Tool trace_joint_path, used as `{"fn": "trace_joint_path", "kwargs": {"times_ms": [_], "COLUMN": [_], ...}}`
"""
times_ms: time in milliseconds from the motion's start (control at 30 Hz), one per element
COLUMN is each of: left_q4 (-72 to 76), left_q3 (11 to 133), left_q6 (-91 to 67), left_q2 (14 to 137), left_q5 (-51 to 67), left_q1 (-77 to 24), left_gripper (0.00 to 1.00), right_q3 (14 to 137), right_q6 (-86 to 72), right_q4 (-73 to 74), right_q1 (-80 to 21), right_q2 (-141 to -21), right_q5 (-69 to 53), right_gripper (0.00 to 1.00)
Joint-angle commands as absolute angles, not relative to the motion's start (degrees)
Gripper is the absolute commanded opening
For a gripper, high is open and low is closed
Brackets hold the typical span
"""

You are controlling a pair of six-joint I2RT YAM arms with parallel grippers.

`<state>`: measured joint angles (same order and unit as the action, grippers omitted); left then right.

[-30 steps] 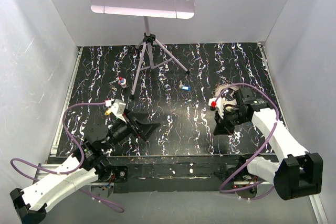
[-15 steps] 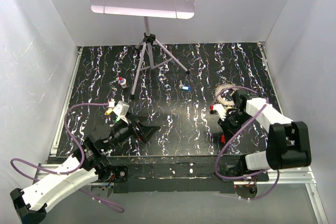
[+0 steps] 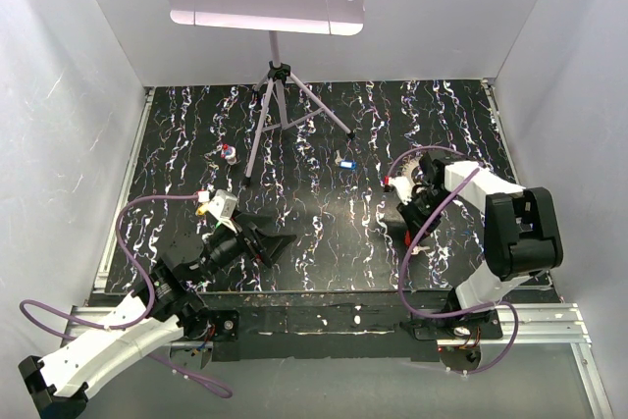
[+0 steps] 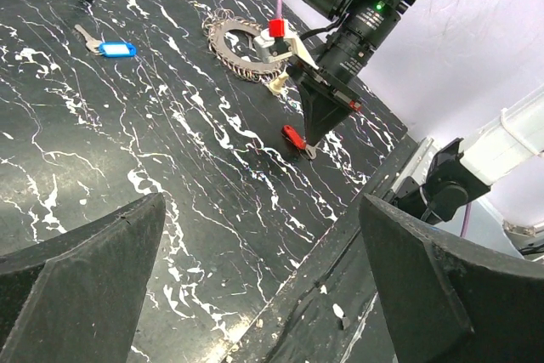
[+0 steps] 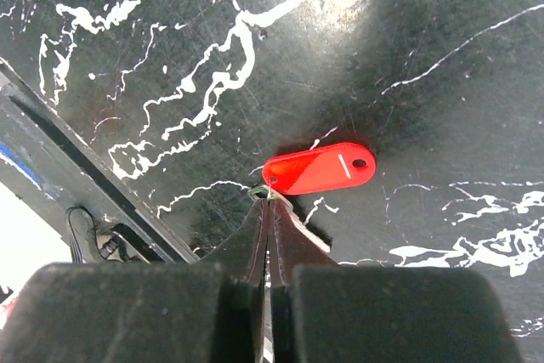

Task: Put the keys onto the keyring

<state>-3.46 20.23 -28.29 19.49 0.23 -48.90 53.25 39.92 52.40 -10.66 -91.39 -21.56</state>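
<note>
Top external view, nearest first: the left gripper (image 3: 267, 238) is held well above the near-left part of the table (image 3: 324, 272), its 2 fingers spread as wide as they go and holding nothing. In the left wrist view those fingers (image 4: 85, 286) frame only marbled black surface, well apart from every key.

On the near-right, the right gripper (image 5: 268, 203) points down at the table with its jaws pressed together and no gap between them. Its tip meets one end of the red key (image 5: 320, 168), which lies flat. The tip sits right at the small metal loop on the tag's end, but I cannot tell whether it pinches that loop or only rests against it.

Just beyond the red key lies the keyring (image 4: 240, 50), flat on the table, its rim fringed with small metal pieces. Part of the right wrist overlaps its edge in the left wrist view.

Farther back, near the table's middle, the blue key (image 4: 115, 48) lies flat, apart from the keyring. Over to the left, the far-left key (image 3: 229, 152), red and pale, sits near 1 leg of the stand (image 3: 280, 105), whose 3 legs rest toward the back of the table.
</note>
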Motion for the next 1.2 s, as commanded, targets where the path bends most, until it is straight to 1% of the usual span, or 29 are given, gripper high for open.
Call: {"fn": "trace_joint_path", "kwargs": {"times_ms": [0,333,600,700,800,1033,1167], "left_q4": [-4.0,-3.6,-3.6,-3.8,-4.3,-4.2,-4.5], "left_q3": [19.8,18.2,17.3,17.4,17.6,17.7,18.1], "left_q6": [-27.2,-27.9,-28.4,-28.4,-28.5,-28.3,-28.4], "left_q2": [19.3,18.2,17.2,17.1,16.7,16.1,16.3], "left_q5": [-0.9,-0.9,-1.2,-1.1,-1.2,-0.9,-0.4], "left_q1": [-48.7,-48.7,-48.7,-48.7,-48.7,-48.7,-48.7], "left_gripper": [0.98,0.98,0.98,0.98,0.98,0.98,0.98], "right_q3": [56.5,57.1,57.2,57.0,55.8,53.4,51.4], "right_q6": [37.0,34.7,34.0,35.1,36.9,46.7,51.1], "right_q4": [51.4,48.8,48.3,48.7,49.6,59.7,65.0], "right_q1": [-11.9,-14.8,-15.1,-15.1,-15.1,-12.7,-10.3], "right_q2": [-93.1,-94.5,-93.6,-90.7,-85.3,-71.2,-65.7], "right_q5": [-20.5,-19.3,-18.8,-19.0,-20.0,-23.0,-22.0], "right_gripper": [0.01,0.01,0.01,0.01,0.01,0.01,0.01]}}
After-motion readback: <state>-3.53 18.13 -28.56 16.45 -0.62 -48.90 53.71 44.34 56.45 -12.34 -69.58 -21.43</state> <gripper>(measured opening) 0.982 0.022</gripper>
